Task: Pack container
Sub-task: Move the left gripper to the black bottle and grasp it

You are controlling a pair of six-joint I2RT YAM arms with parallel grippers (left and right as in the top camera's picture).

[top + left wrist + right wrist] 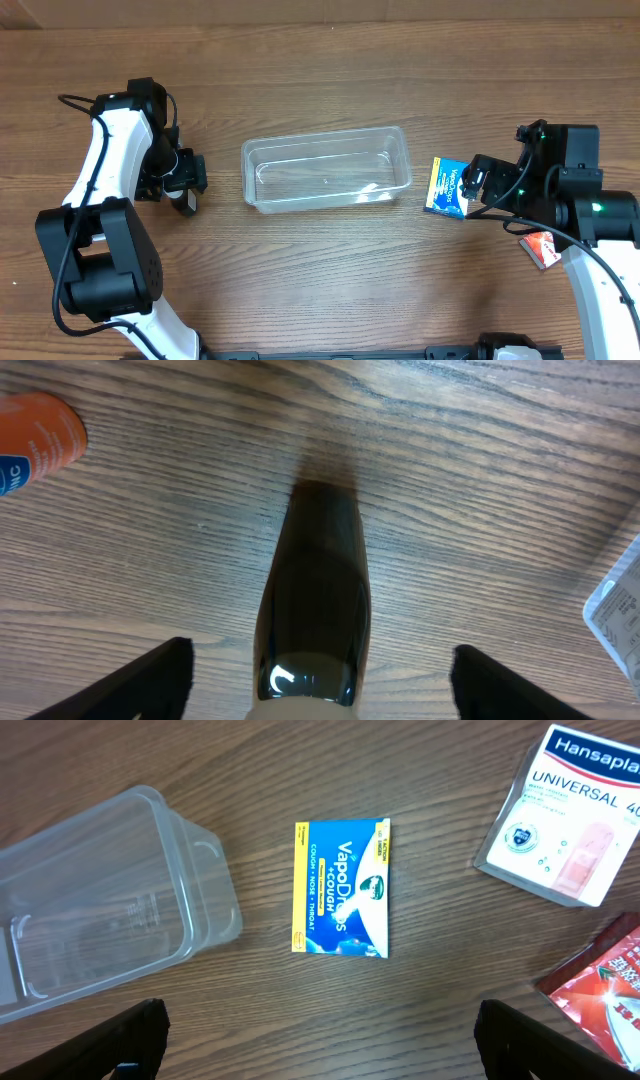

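Both arms reach inward, jaws spread wide and empty: left gripper (193,186) straddling a dark bottle (315,590), right gripper (468,187) over a VapoDrops packet (340,888). The container (327,172) sits between them, long axis left-to-right.

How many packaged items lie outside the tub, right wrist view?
3: blue VapoDrops packet just right of clear plastic tub; white Hansaplast box top right; red packet right edge. Others may sit offscreen.
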